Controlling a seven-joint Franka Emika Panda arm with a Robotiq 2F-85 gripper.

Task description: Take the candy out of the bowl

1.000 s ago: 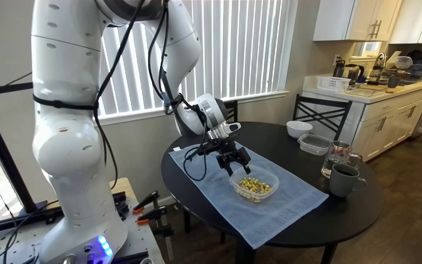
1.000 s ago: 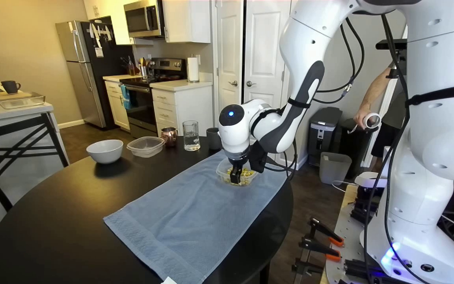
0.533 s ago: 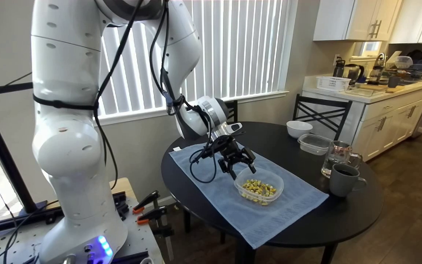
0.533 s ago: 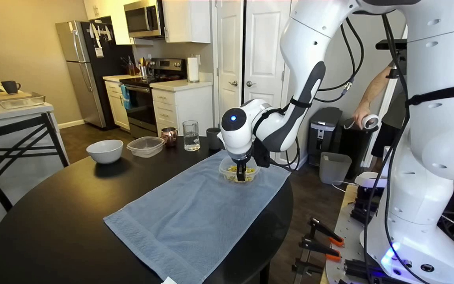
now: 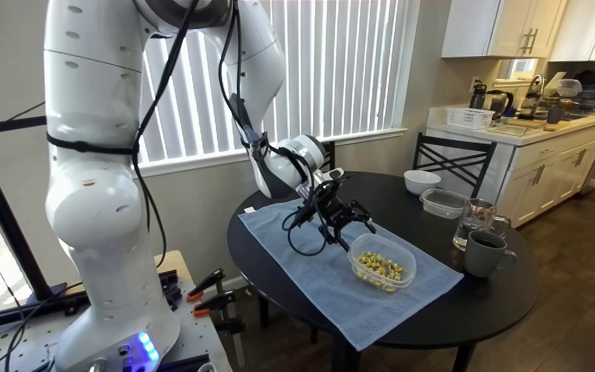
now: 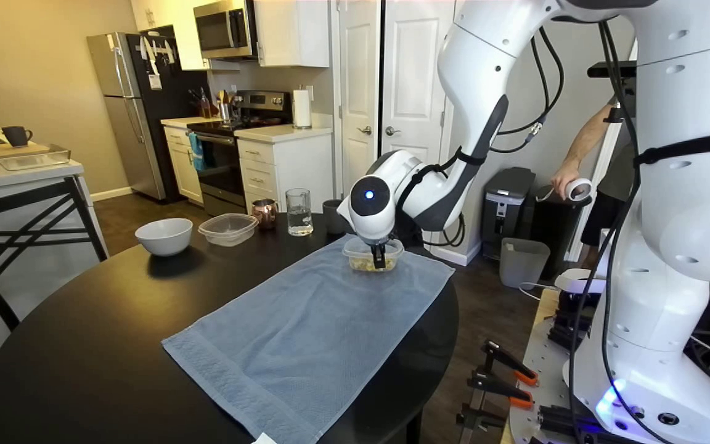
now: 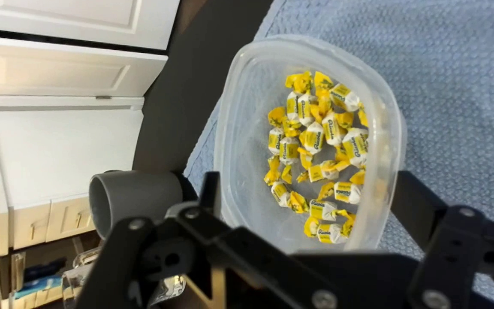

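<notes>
Around the bowl [image 7: 242,128] we see a mug [image 5: 485,253] as its nearest neighbour, just beside the corner of the towel [image 6: 306,333]; a glass [image 6: 299,213], a cup [image 6: 264,213], a tub [image 6: 228,229] and a white bowl [image 6: 164,237] carry the row onward over the dark surface [image 6: 96,333]. In the wrist view one of the fingers [image 7: 209,193] stands between the bowl and the mug. The tool [image 5: 359,237] is spread wide, with both fingers at one edge of the bowl; whether they touch, we cannot tell. The bowl is on the towel, toward the mug's end, though we cannot judge if its base sits flat. At that end, in an exterior view, one towel corner hangs past the surface's edge, while a long run of towel reaches from the bowl to the opposite end. The candy [image 7: 314,138] is inside the bowl, whose mouth faces up, and it gathers against the right wall in the wrist view. There its long axis runs top to bottom; several upper pieces point the same way, the lower ones lie crosswise, their twisted yellow ends turned in many directions.
</notes>
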